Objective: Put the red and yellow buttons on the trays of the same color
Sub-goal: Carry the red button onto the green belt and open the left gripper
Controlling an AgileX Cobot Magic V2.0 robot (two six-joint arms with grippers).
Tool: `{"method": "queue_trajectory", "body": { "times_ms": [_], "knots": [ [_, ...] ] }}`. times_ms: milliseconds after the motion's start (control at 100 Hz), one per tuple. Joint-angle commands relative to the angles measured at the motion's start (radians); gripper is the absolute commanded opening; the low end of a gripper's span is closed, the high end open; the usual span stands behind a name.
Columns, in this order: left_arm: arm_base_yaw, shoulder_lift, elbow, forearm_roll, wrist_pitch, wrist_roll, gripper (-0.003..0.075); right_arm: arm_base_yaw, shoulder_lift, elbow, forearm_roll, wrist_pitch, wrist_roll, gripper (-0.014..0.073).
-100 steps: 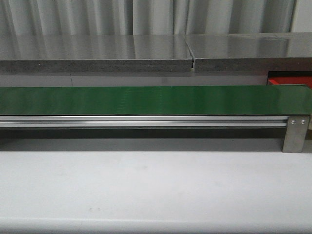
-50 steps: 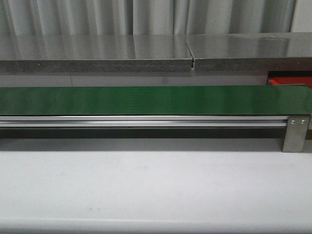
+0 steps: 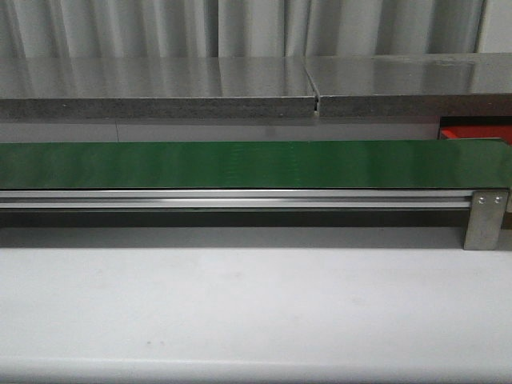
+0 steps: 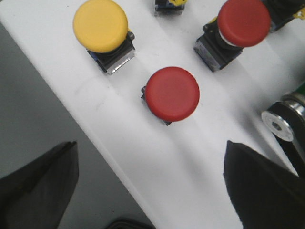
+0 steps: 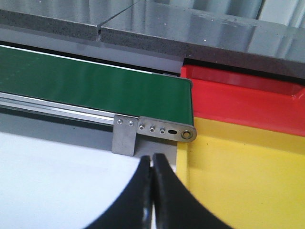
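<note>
In the left wrist view a yellow button (image 4: 100, 25) and two red buttons (image 4: 172, 93) (image 4: 243, 21) stand on dark bases on a white surface (image 4: 190, 167). My left gripper (image 4: 150, 183) hovers over them, open, with nothing between its dark fingers (image 4: 38, 186); the nearer red button lies just ahead of the gap. The right wrist view shows a red tray (image 5: 243, 98) and a yellow tray (image 5: 248, 176) side by side past the belt's end. My right gripper (image 5: 152, 162) is shut and empty, near the yellow tray's edge. No gripper appears in the front view.
The long green belt (image 3: 240, 164) runs across the front view on an aluminium rail (image 3: 240, 198), with a metal bracket (image 3: 486, 220) at its right end and the red tray (image 3: 472, 128) behind it. A grey ledge (image 3: 160, 92) lies beyond. The belt's roller end (image 4: 281, 125) sits beside the buttons.
</note>
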Motion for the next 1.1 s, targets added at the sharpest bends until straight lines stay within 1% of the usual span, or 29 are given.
{"method": "queue_trajectory", "body": {
  "times_ms": [0, 400, 660, 730, 770, 820, 990, 1090],
  "knots": [
    [0.002, 0.021, -0.058, 0.002, -0.049, 0.017, 0.0607, 0.004, -0.019, -0.022, -0.003, -0.082, -0.003, -0.0068],
    [0.002, 0.179, -0.171, 0.000, -0.051, 0.018, 0.0607, 0.004, -0.019, -0.022, -0.003, -0.082, -0.003, -0.0068],
    [0.002, 0.218, -0.187, 0.000, -0.051, 0.018, 0.0606, 0.004, -0.019, -0.022, -0.003, -0.082, -0.003, -0.0068],
    [0.002, 0.220, -0.187, 0.003, -0.051, 0.018, 0.0584, 0.004, -0.019, -0.022, -0.003, -0.082, -0.003, -0.0068],
    [0.002, 0.220, -0.187, 0.005, -0.051, 0.018, 0.0550, 0.004, -0.019, -0.022, -0.003, -0.082, -0.003, -0.0068],
    [0.002, 0.220, -0.187, 0.008, -0.051, 0.018, 0.0491, 0.004, -0.019, -0.022, -0.003, -0.082, -0.003, -0.0068],
    [0.002, 0.220, -0.187, 0.015, -0.049, 0.018, 0.0207, 0.004, -0.019, -0.022, -0.003, -0.082, -0.003, -0.0068],
    [0.002, 0.216, -0.187, 0.015, -0.042, 0.018, 0.0074, 0.004, -0.019, -0.022, -0.003, -0.082, -0.003, -0.0068]
  ]
}}
